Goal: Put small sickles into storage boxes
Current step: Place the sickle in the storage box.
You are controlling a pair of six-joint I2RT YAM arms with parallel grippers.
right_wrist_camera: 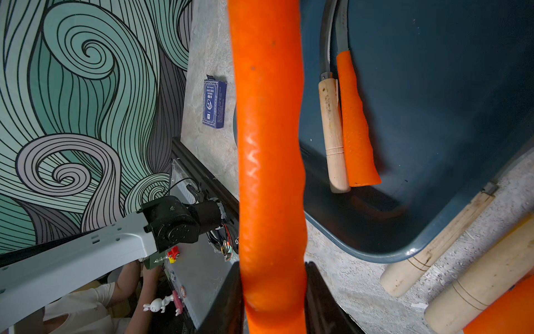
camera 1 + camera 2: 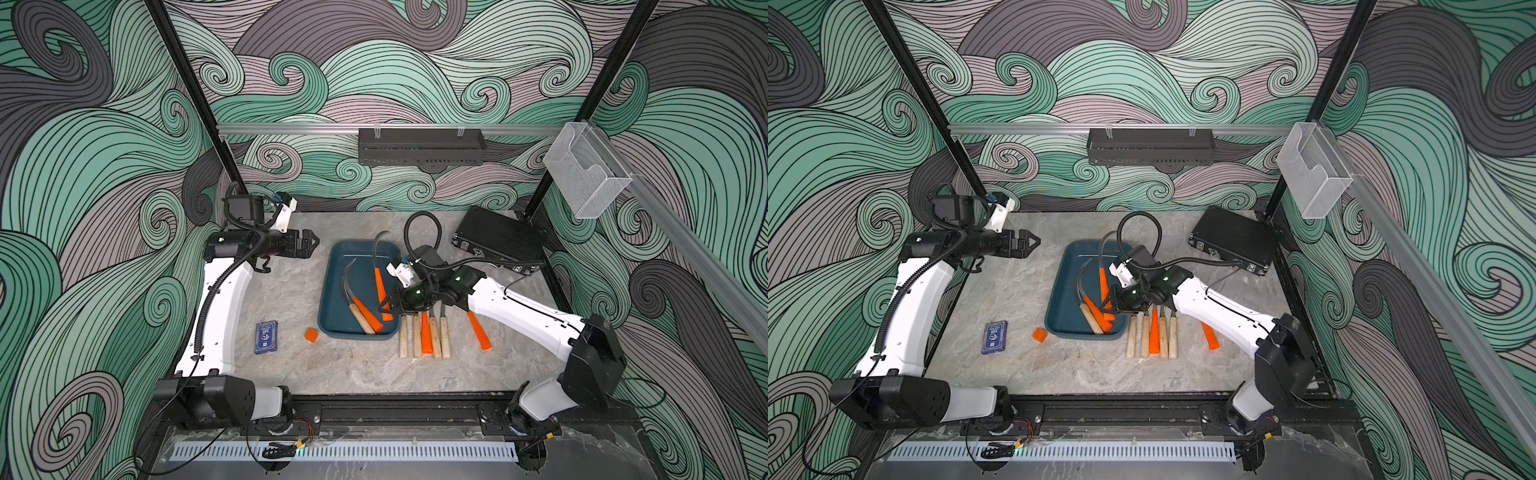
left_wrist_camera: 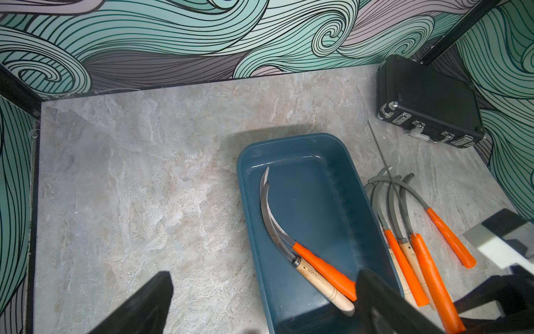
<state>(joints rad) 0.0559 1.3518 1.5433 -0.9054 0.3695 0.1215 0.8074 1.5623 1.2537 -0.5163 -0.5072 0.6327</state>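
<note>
A dark teal storage box [image 2: 357, 257] [image 2: 1071, 270] sits mid-table. Two small sickles lie in it side by side, one orange-handled [image 3: 323, 269] [image 1: 357, 130], one wooden-handled [image 3: 320, 284] [image 1: 332, 130]. My right gripper [image 2: 386, 305] [image 1: 273, 289] is shut on the orange handle of a third sickle [image 2: 380, 286] [image 2: 1103, 282] [image 1: 268, 144]. This sickle hangs over the box's right side, blade toward the back. Several more sickles [image 2: 426, 336] [image 2: 1154, 332] lie in a row right of the box, and one orange-handled sickle [image 2: 480, 332] lies apart. My left gripper [image 2: 309, 243] [image 3: 264, 277] hovers open and empty left of the box.
A black ribbed case [image 2: 498, 239] stands at the back right. A blue card box [image 2: 266, 336] and a small orange cube [image 2: 311, 335] lie left of the storage box. A clear bin [image 2: 586, 170] and a black shelf [image 2: 422, 145] hang on the walls.
</note>
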